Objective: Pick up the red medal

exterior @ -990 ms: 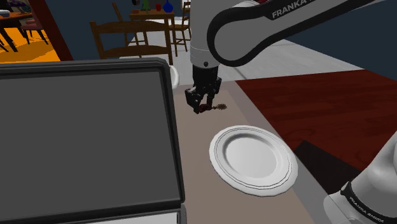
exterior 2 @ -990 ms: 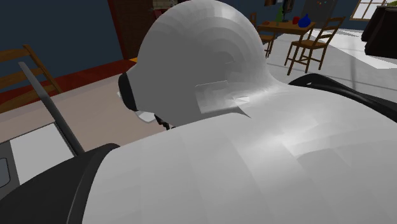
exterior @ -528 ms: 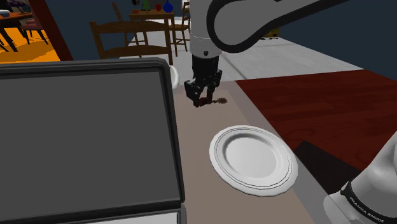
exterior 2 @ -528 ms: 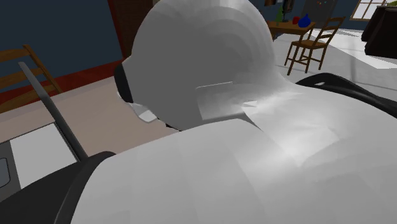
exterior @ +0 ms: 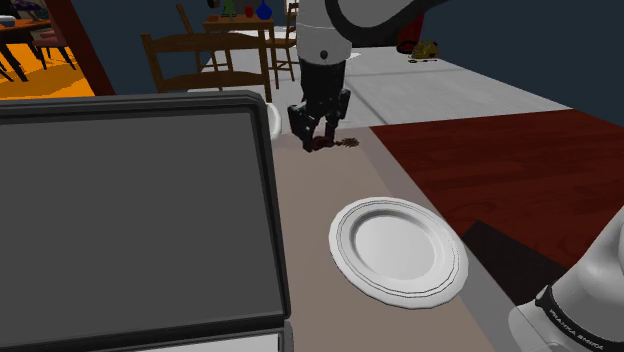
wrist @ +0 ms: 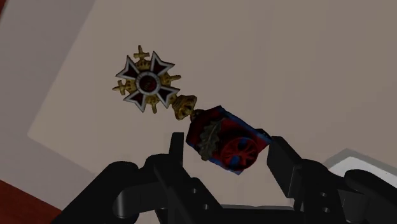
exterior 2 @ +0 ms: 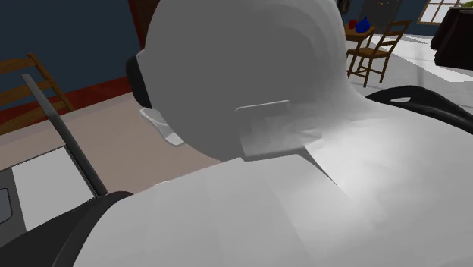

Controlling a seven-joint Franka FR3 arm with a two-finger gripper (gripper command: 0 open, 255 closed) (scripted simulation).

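Note:
The medal is a dark cross with gold points (wrist: 147,83) hanging from a red and blue ribbon block (wrist: 226,143). My black gripper (wrist: 228,156) is shut on that ribbon block, one finger on each side, and the cross dangles past the fingertips over the beige counter. In the shoulder view the gripper (exterior: 318,138) hangs a little above the far part of the counter, with the dark red medal (exterior: 334,145) at its tips.
A white plate (exterior: 398,248) lies on the counter nearer the stand. A large dark-rimmed grey panel (exterior: 130,210) takes up the shoulder view's left. The counter's beige covering gives way to dark red wood (exterior: 500,160) on the right. Wooden chairs (exterior: 190,55) stand behind. The white arm (exterior 2: 250,114) blocks most of the second exterior view.
The gripper has risen and drawn away toward the back of the counter, and the medal has gone up with it.

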